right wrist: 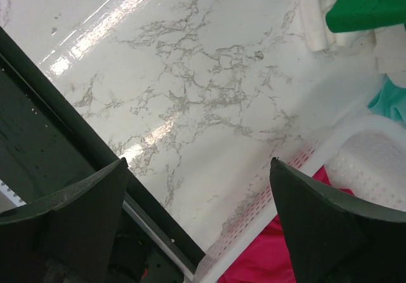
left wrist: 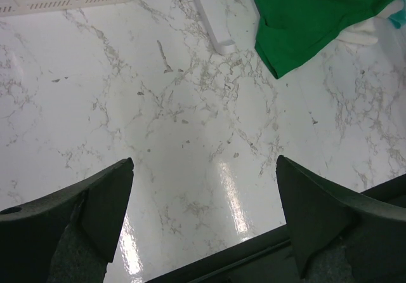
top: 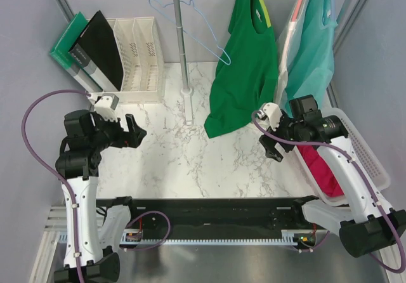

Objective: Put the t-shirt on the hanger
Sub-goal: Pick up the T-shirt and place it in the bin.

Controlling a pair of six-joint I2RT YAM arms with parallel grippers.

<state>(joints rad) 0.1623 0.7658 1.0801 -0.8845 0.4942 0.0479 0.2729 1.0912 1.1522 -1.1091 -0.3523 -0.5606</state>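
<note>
The crimson t-shirt [top: 319,167] lies crumpled (soft, plain fabric) in the white perforated basket [top: 371,159] at the table's right edge. The left gripper [left wrist: 203,169] and right gripper [right wrist: 198,165] hover over glossy marble table [top: 190,162], fingers spread, empty. The thin light-blue wire hanger [top: 193,29] hangs at the far rack.

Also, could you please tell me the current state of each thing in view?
crimson t-shirt: crumpled in the white basket, not on the hanger.
hanger: empty, hanging on the rack.
green t-shirt: hung on the rack.
teal t-shirt: hung on the rack.
left fingers: open, empty.
right fingers: open, empty.
</note>
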